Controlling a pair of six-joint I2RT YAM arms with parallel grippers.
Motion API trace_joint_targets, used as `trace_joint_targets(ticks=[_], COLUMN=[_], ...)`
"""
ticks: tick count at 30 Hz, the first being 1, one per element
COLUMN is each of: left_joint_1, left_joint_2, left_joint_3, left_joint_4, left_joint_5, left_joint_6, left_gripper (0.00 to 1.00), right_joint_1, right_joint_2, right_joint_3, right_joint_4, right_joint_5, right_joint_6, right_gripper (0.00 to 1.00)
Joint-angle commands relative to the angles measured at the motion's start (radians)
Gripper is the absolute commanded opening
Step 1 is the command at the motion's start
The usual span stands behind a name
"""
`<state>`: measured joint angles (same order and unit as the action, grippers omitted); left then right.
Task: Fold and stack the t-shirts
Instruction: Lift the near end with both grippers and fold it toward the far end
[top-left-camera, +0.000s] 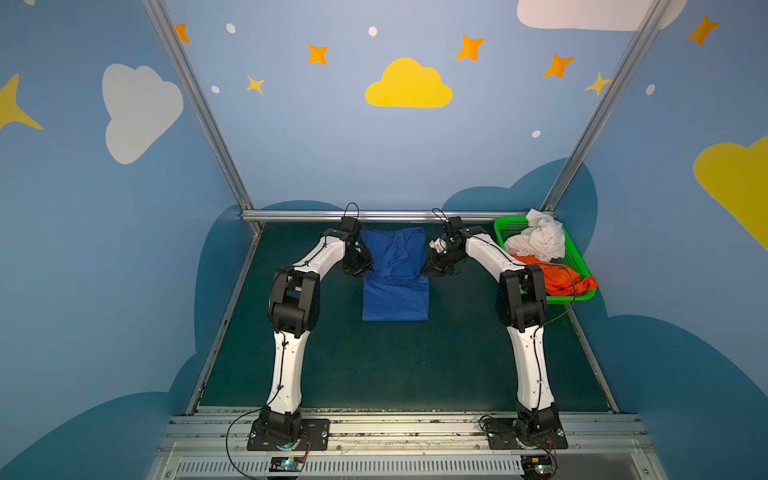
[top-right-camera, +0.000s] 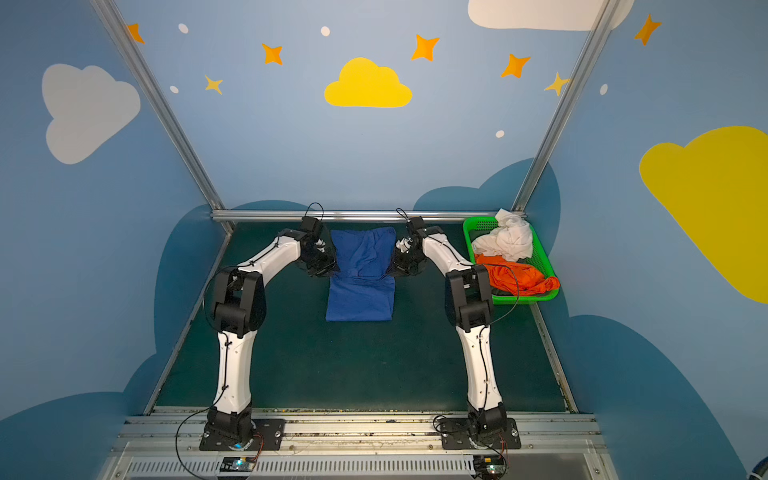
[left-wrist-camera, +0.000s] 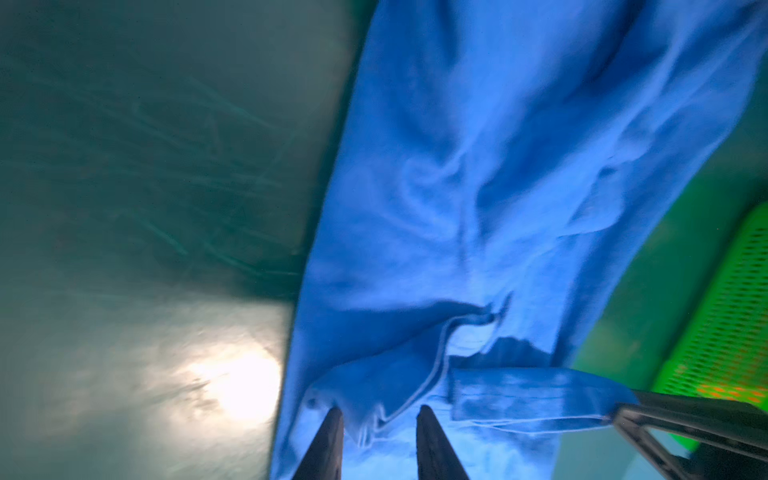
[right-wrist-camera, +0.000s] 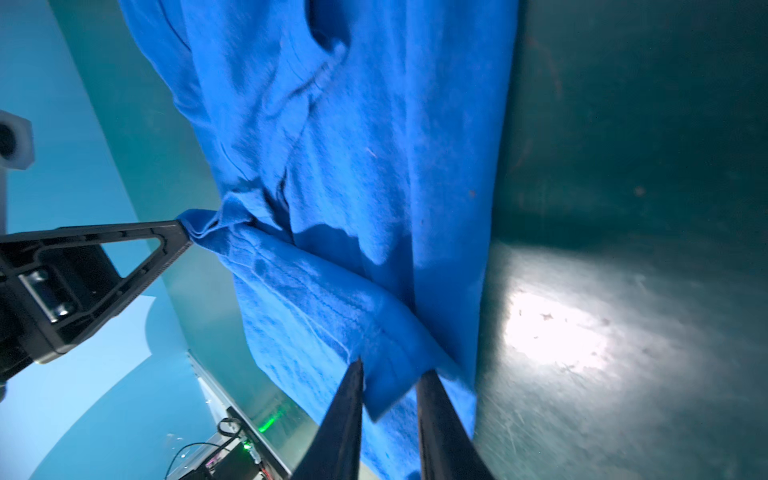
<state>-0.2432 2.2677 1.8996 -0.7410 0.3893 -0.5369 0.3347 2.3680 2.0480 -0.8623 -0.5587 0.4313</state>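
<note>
A royal-blue t-shirt (top-left-camera: 395, 291) (top-right-camera: 360, 291) lies in a narrow strip at the middle back of the green table. Its far part is rumpled, and a fold edge crosses over its smoother near part. My left gripper (top-left-camera: 360, 270) (left-wrist-camera: 380, 415) is at the left end of that fold edge, open, with a slack hem corner between its fingers. At the right end my right gripper (top-left-camera: 430, 268) (right-wrist-camera: 392, 380) is also open, with a loose corner of blue cloth (right-wrist-camera: 353, 145) between its fingers. A white t-shirt (top-left-camera: 538, 239) and an orange t-shirt (top-left-camera: 557, 278) lie crumpled in the basket.
A green mesh basket (top-left-camera: 577, 297) stands at the back right corner, close behind my right arm's elbow. A metal rail (top-left-camera: 395, 215) and the blue wall close off the back of the table. The dark green table surface (top-left-camera: 395, 365) stretches toward the arm bases.
</note>
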Motion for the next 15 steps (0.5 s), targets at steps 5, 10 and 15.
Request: trace_joint_targets(ticks=[5, 10, 15], left_joint_1=[0.043, 0.071, 0.083], left_joint_2=[0.066, 0.093, 0.070], left_joint_3=[0.034, 0.055, 0.073], left_joint_4=[0.071, 0.124, 0.132], left_joint_5=[0.112, 0.172, 0.173], left_joint_6=[-0.077, -0.140, -0.155], left_gripper=[0.33, 0.32, 0.39], right_joint_1=[-0.033, -0.052, -0.063], right_joint_2=[0.054, 0.070, 0.045], right_joint_3=[0.033, 0.034, 0.024], right_joint_4=[0.092, 0.143, 0.158], right_joint_5=[-0.110, -0.148, -0.138], right_joint_6=[0.084, 0.137, 0.139], right_gripper=[0.26, 0.26, 0.35])
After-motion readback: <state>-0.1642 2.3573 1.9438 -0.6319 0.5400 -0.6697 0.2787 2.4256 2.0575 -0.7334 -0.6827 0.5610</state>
